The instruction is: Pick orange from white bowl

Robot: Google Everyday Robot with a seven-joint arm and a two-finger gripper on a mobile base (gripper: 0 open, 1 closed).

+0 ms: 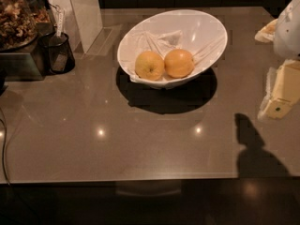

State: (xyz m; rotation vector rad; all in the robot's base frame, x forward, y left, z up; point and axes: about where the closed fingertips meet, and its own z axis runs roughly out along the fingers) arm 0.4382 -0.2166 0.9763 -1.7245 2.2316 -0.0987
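Well to the right of the white bowl (pixel 202 21), at the edge of my view, hangs my claw (pixel 281 90). It is spread wide open, and it pinches nothing that I can see. The orange (pixel 178 63) lies inside the bowl, toward its near, lower side, on the wrinkled white liner (pixel 157 39), touching the paler yellow fruit (pixel 149 65) on its left. I judge that the reach is not yet made, so the step in hand is the approach. To do it well I should come down from above the bowl and not across it, since the far rim stands higher than the near one and a sideways path could knock it. I should close on the orange front to back, because the pale fruit blocks its left flank. A smooth round skin can roll, so the grip wants to be centred. The bowl stands on a glossy brown surface (pixel 93 144) that mirrors small lights. Left of the bowl stand a black mesh cup (pixel 58 55) and a container of snacks (pixel 16 13), and the room beyond the bowl is dark.
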